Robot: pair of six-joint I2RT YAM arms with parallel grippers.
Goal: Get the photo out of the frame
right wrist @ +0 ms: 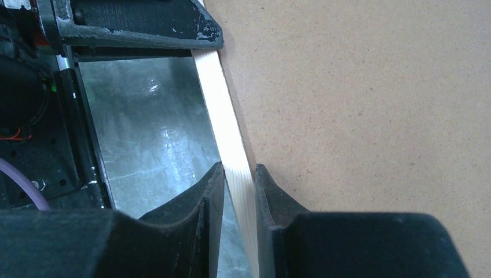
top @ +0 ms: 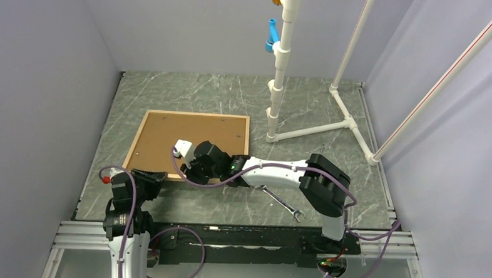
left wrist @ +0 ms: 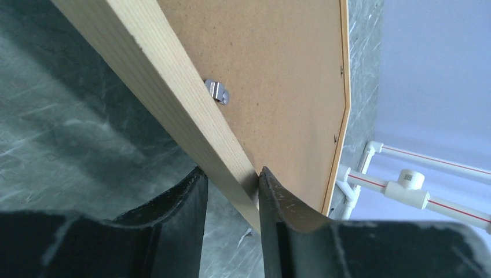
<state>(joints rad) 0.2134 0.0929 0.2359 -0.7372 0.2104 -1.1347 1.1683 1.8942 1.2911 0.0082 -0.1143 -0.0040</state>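
Wood strips, thin and pale, make the big rectangular frame (top: 194,114), face down on the grey stone-look worktop (top: 189,92). Both the left gripper (left wrist: 231,174) and right gripper (right wrist: 239,168) pinch its near strip. Beyond them, the flat brown backing board (top: 168,135) hides the photo. Nothing is out yet.

Grey-green marble-look table (top: 201,93) carries 3 things. Light-wood frame (top: 197,114) sits L of centre w/ brown backing board (top: 187,133) facing up. Steel combination wrench (top: 281,203) lies toward front edge, R of centre, apart from frame; white PVC pipe stand (top: 313,129) has its feet at far R.
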